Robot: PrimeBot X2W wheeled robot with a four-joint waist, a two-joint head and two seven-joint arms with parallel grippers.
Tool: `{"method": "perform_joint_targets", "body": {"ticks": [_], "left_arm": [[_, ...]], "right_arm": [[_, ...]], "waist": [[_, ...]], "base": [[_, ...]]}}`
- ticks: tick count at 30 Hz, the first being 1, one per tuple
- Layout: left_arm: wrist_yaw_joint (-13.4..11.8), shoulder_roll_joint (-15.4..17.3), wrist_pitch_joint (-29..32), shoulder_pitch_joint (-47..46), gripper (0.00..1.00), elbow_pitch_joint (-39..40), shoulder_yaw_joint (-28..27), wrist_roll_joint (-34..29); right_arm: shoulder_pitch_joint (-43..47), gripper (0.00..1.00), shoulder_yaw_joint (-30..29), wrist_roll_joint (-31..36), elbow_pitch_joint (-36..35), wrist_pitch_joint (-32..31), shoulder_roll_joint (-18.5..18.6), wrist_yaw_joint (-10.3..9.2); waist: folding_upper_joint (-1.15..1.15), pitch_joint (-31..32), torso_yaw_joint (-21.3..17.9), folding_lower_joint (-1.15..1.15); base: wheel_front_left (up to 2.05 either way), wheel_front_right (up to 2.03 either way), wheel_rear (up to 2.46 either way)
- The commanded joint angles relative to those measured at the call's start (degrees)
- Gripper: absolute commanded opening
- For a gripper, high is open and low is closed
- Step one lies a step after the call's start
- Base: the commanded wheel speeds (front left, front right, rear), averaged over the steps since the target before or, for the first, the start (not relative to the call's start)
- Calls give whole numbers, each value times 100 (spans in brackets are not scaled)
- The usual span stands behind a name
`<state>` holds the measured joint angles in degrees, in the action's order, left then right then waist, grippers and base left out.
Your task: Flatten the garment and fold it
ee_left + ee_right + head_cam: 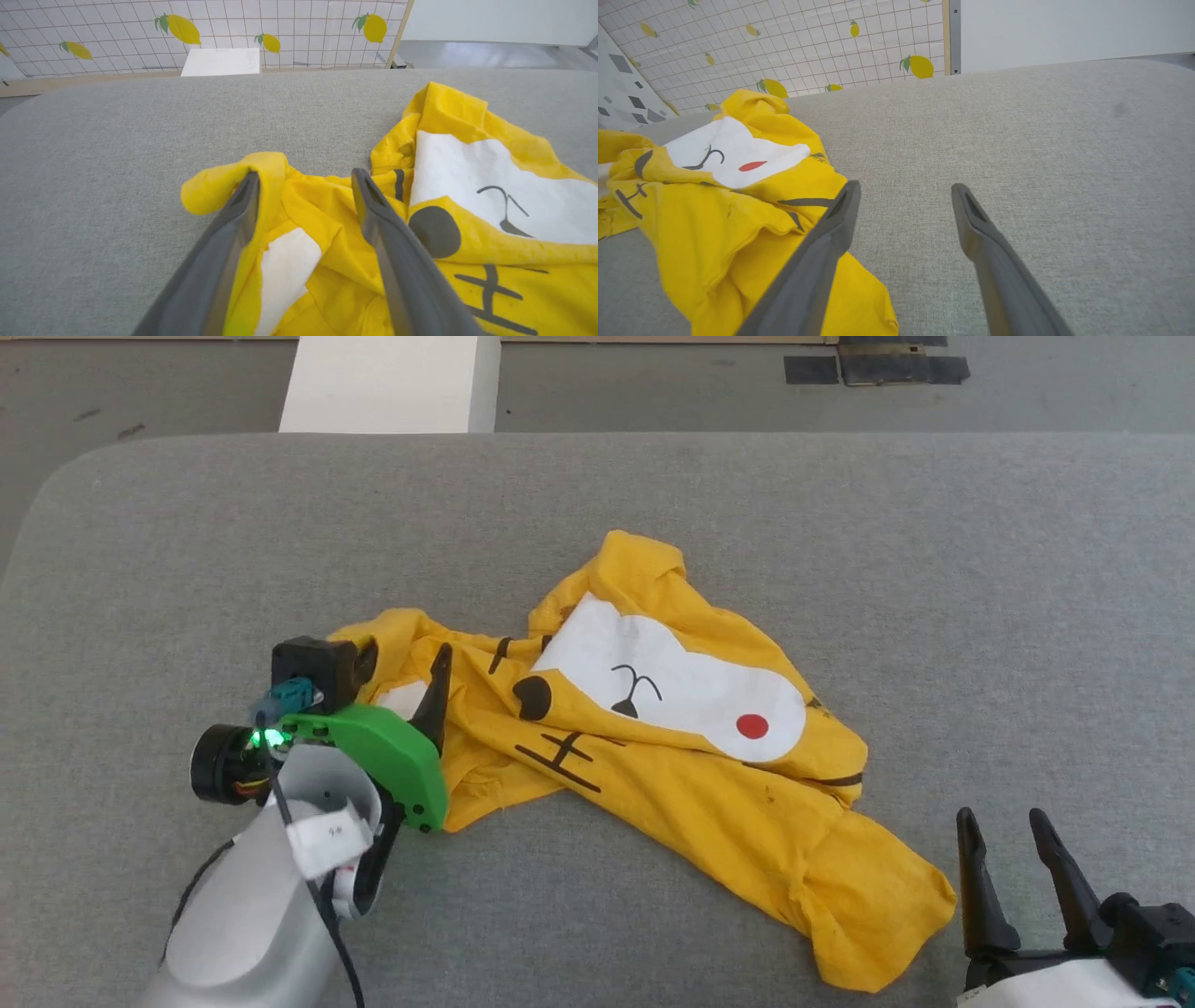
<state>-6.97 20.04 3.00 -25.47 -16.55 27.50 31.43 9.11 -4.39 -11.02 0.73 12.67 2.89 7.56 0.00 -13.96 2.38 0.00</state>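
Crumpled yellow garment on the worktop, both sets of jaws spread.
The garment (672, 747) lay bunched mid-worktop (840, 504), with its white cartoon print facing up. The left gripper (304, 173) sat at its left edge, jaws apart astride loose folds and clamping nothing. The right gripper (1002, 821) hung just beside its lower right end, jaws wide apart.

My left gripper (404, 661) is down at the left edge of the shirt (728, 803), fingers spread, a yellow fold lying loose between them. The shirt sprawls crumpled across the grey table (840, 523), white face print and red dot up. My right gripper (1004, 823) sits lower right, fingers parted, just beside the shirt's near corner.
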Motion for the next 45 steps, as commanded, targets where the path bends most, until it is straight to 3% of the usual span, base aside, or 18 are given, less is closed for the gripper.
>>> {"method": "perform_joint_targets", "body": {"ticks": [1, 5, 13, 25, 26, 27, 28, 33, 37, 43, 45], "left_arm": [[-69, -11, -149, 172, 100, 162, -53, 74], [-144, 90, -266, 623, 100, 773, -20, 64], [117, 524, 704, 1018, 100, 1486, 520, 45], [709, 484, 1311, 419, 100, -223, 1056, -29], [751, 449, 1286, 380, 69, -385, 1043, 16], [781, 408, 1255, 356, 8, -490, 1017, 73], [847, 381, 1253, 331, 0, -606, 1019, 123], [1102, 372, 1266, 245, 0, -691, 961, 394], [1222, 403, 1294, 313, 0, -213, 702, 910], [1372, 805, 1890, 820, 0, 1519, 695, 1760], [1401, 943, 2193, 1217, 0, 2593, 815, 2301]], "right_arm": [[5, 100, -17, 35, -54, -24, -2, -8], [47, 100, -60, 63, -96, -79, -2, -8], [4, 100, -8, 63, -143, -152, -2, -8], [-85, 100, 3, -3, -125, -104, -2, -8], [-86, 100, 11, -15, -129, -98, -2, -8], [-82, 100, 6, -23, -131, -90, -2, -8], [-76, 100, -3, -34, -131, -80, -2, -8], [-49, 100, -61, -51, -121, -49, -2, -8], [-52, 100, -63, -64, -130, -53, -2, -8], [-48, 100, -83, -60, -139, -82, -2, -8], [-66, 100, -104, -54, -117, -80, -2, -8]], "waist": [[0, 69, 88, 0], [0, 118, 228, 0], [0, 74, 363, 0], [0, -27, 46, 0], [0, -34, 5, 0], [0, -35, -12, 0], [0, -34, -31, 0], [0, -18, -13, 0], [0, 20, 68, 0], [0, 57, 178, 0], [0, 35, 226, 0]], "base": [[0, 0, 0], [0, 0, 0], [0, 0, 0], [0, 0, 0], [0, 0, 0], [0, 0, 0], [0, 0, 0], [0, 0, 0], [0, 0, 0], [0, 0, 0], [0, 0, 0]]}}
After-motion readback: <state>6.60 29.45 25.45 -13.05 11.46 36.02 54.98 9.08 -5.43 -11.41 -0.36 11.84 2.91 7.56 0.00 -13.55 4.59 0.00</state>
